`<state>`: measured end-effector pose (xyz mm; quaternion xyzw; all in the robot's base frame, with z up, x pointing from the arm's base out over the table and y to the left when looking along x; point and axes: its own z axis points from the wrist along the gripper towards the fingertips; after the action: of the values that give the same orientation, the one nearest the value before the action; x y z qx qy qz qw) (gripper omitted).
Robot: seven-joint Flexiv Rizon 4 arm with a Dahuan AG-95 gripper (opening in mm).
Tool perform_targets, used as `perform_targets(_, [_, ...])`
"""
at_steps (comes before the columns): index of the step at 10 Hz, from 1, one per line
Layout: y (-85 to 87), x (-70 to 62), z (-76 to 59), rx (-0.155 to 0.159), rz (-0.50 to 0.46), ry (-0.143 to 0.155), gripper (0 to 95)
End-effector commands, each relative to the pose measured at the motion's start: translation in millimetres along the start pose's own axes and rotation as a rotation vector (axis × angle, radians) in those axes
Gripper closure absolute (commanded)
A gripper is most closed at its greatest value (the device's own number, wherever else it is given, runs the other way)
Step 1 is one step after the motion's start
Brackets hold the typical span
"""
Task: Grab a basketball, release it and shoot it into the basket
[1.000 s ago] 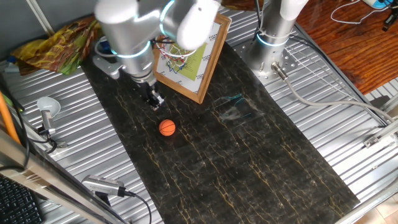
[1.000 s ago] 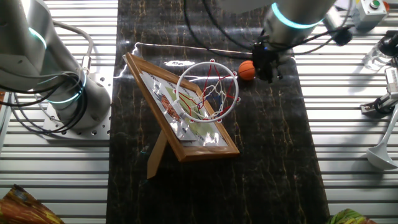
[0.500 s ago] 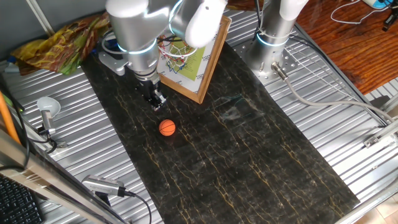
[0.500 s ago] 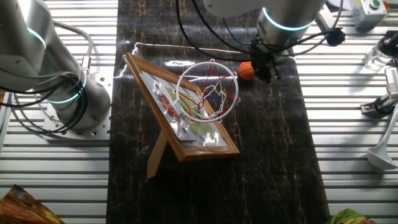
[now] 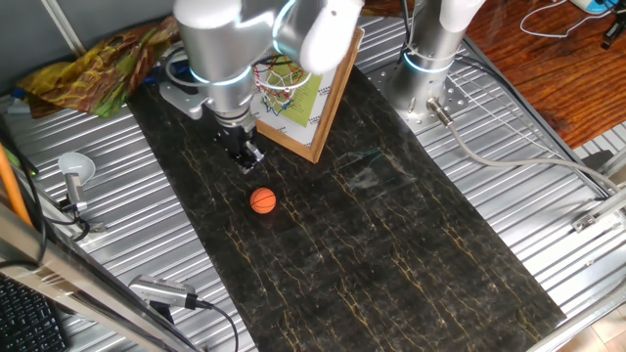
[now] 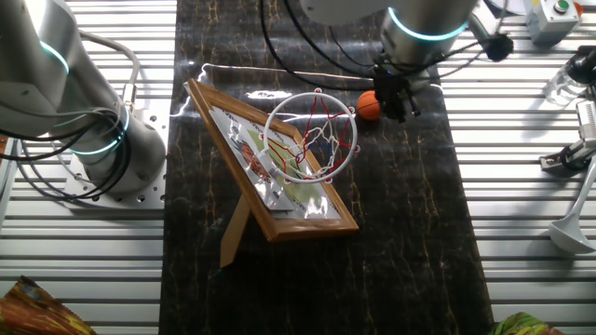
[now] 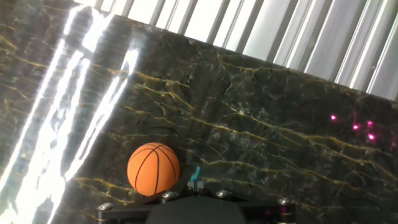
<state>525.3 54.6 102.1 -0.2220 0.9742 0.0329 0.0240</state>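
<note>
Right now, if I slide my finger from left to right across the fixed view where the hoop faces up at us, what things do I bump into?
Silver robot base → wooden backboard → basket → basketball → end effector → ladle.

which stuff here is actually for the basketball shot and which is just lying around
For the job: ball, hoop on its backboard, gripper.

Lying about: crumpled wrapper, second arm, ladle, cables.

Silver arm [image 5: 217,39], cyan ring, black claw [image 5: 244,156]
</note>
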Motion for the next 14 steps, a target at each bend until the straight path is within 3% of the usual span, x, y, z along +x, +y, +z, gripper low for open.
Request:
perform_targets(1, [0.0,-1.6,1.4,-0.055,-0.103,0.026,95.0])
perform_targets(2, [0.0,-1.6,1.4,-0.062,-0.12,0.036,76.0])
perform_targets(4, [0.0,-1.6,1.4,-0.075,-0.151,0.064,76.0])
perform_targets(8, [3.9,-4.5,2.0,-0.089,-0.215,0.07,76.0])
perform_targets(9, [8.3,-6.7,3.2,-0.092,-0.218,0.069,57.0])
perform_targets(10, [17.0,-7.8,5.6,-0.095,-0.219,0.065,57.0])
perform_targets(11, [22.4,-7.1,6.6,-0.099,-0.216,0.062,38.0])
perform_targets(12, [35.1,-4.7,8.2,-0.097,-0.22,0.064,38.0])
perform_targets(13, [42.0,-3.2,10.0,-0.094,-0.211,0.066,19.0])
perform_targets(14, [47.1,-2.0,12.4,-0.096,-0.206,0.064,19.0])
